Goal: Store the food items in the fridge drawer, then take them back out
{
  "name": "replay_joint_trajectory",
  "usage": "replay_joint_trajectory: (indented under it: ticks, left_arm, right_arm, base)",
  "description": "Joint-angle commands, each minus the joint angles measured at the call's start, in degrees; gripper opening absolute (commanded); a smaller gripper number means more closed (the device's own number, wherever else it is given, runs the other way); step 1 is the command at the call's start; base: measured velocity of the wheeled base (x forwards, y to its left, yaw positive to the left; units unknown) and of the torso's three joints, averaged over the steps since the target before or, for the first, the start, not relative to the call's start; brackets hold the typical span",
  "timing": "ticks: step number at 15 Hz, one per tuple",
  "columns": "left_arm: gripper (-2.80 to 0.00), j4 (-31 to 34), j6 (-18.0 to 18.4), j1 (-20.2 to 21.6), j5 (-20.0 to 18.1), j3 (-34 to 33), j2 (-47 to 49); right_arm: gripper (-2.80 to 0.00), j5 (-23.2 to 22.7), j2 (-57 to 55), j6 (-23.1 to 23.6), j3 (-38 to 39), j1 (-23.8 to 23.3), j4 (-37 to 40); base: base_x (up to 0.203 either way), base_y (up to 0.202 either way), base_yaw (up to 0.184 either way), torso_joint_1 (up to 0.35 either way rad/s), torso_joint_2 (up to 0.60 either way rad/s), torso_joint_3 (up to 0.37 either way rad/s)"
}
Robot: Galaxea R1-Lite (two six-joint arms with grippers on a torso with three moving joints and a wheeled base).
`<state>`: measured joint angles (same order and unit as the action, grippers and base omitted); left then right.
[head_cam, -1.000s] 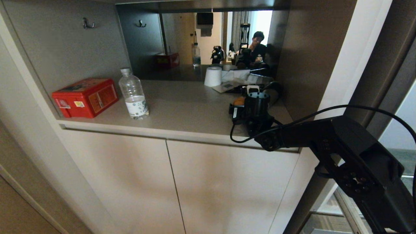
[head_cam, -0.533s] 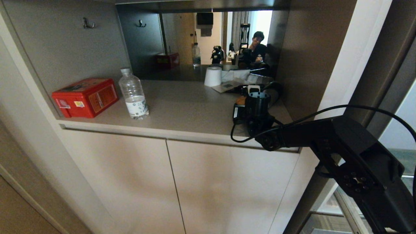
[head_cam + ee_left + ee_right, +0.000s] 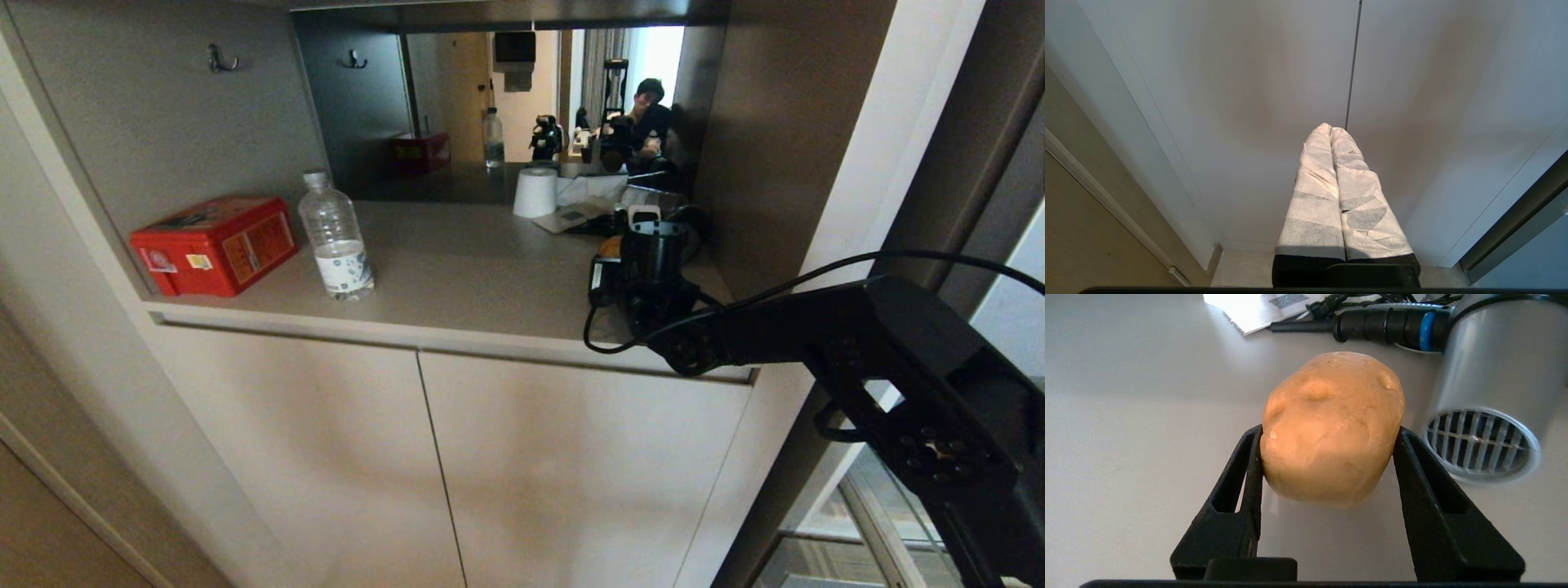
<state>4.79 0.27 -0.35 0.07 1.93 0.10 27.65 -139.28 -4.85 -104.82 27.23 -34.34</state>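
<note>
1. The right arm has edged upward over the counter (image 3: 457, 269) since 1 second ago, which suggests the lift toward the fridge drawer is starting.
2. The right pincer (image 3: 1327, 457) has narrowed onto the potato (image 3: 1331, 428), a jaw on each flank; hair dryer (image 3: 1490, 396) just beside.
3. The left pincer (image 3: 1331, 130), pressed shut, hangs parked before the cabinet doors (image 3: 1249, 102).
4. A red box and a bottle stand on the counter.

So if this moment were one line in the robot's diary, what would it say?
right gripper: jaws closed on potato | potato: over counter, beside hair dryer | left gripper: parked by cabinet doors, jaws shut
</note>
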Motion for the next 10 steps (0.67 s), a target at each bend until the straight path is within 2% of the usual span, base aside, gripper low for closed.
replay_joint_trajectory:
  ticks: [1, 5, 10]
  left_arm:
    - [-2.8, 0.04, 0.0, 0.0, 0.01, 0.01, 0.08]
    - [-2.8, 0.04, 0.0, 0.0, 0.01, 0.01, 0.08]
    - [-2.8, 0.04, 0.0, 0.0, 0.01, 0.01, 0.08]
  right_arm:
    - [-2.8, 0.14, 4.29, -0.07, 3.71, 0.63, -0.29]
    - [-2.8, 0.08, 13.6, -0.3, 16.86, 2.64, -0.22]
    - [-2.8, -0.09, 32.13, -3.0, 38.69, 5.86, -0.23]
  base:
    - [0.0, 0.0, 0.0, 0.0, 0.0, 0.0]
    - [0.0, 0.0, 0.0, 0.0, 0.0, 0.0]
    - [0.0, 0.0, 0.0, 0.0, 0.0, 0.0]
